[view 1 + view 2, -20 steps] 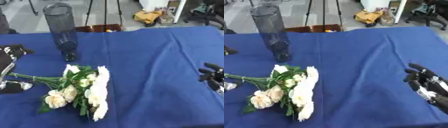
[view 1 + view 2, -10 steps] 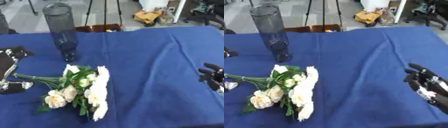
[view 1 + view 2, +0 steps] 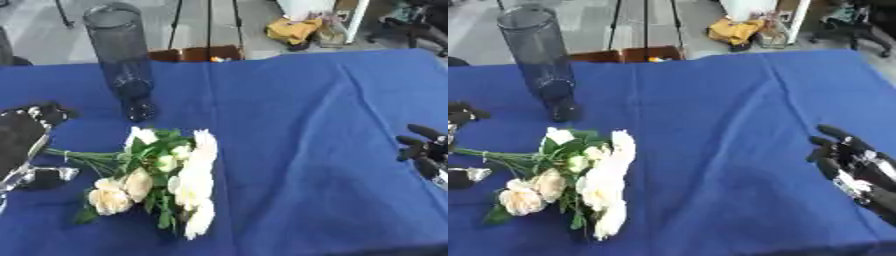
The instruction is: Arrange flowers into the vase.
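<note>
Bouquet not yet lifted; vase seen empty.

White-and-cream flowers (image 3: 162, 182) are laid flat on the blue cloth (image 3: 297, 115) at approx. 7 o'clock, stems pointed to 9 o'clock, w/ the tall dark vase (image 3: 122, 60) stood upright at 11 o'clock, apart from them. Left hand (image 3: 26, 150) is seen at 9 o'clock by the stem ends; whether the stems are gripped can't be told. Right hand (image 3: 855, 165) is rested at 4 o'clock, fingers relaxed, nothing held. Pickup, carry and insertion are judged left to do.

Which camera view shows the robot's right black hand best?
The right eye view: the right black hand shows whole, fingers straight, above the blue cloth. The left eye view catches only its fingers at the right edge.
</note>
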Robot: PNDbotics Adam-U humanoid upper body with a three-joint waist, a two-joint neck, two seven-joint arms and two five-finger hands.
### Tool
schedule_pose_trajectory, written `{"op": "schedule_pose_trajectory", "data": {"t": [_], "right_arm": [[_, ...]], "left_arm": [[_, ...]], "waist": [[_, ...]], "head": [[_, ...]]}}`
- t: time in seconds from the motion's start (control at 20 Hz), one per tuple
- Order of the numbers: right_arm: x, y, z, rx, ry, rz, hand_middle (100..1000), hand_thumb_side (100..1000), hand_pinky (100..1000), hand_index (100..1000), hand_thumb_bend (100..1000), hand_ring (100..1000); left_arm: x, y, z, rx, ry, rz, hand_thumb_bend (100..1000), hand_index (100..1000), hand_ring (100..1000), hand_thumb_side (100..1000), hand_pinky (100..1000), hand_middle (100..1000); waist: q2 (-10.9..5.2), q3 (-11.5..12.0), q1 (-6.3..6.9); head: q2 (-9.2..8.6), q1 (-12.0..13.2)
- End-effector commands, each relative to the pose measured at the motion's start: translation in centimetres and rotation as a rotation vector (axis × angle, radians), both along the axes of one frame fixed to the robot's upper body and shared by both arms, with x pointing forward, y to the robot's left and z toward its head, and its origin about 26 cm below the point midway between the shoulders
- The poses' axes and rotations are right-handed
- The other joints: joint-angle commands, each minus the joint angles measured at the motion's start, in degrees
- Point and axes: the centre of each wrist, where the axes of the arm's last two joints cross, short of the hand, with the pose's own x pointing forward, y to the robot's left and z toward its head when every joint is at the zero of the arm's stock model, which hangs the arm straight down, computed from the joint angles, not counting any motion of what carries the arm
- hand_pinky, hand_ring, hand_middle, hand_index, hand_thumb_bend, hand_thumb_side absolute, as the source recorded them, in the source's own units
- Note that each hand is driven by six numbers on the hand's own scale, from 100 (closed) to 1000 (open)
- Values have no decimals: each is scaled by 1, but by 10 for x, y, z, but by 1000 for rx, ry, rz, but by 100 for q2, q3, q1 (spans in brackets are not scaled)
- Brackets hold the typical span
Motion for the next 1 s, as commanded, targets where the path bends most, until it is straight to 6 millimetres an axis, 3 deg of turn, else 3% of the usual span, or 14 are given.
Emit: {"op": "schedule_pose_trajectory", "data": {"t": [0.05,0.35,0.95,1.0], "right_arm": [[1,-2,7,-23,-18,0,598,469,980,1000,320,1000],[1,-1,7,-23,-18,1,598,469,980,1000,320,1000],[1,-1,7,-23,-17,1,598,469,980,1000,319,1000],[1,-1,7,-22,-17,1,598,469,980,1000,319,1000]], "left_arm": [[4,0,4,22,-27,3,710,776,660,175,623,604],[6,0,2,31,-31,13,701,775,660,171,627,601],[7,0,1,33,-31,15,694,773,661,168,629,600],[7,0,1,35,-30,15,677,765,661,132,647,596]], "waist": [[16,-15,-46],[27,-25,-48],[30,-26,-46],[31,-27,-44]], "head": [[8,94],[-33,321],[-30,344],[-12,331]]}}
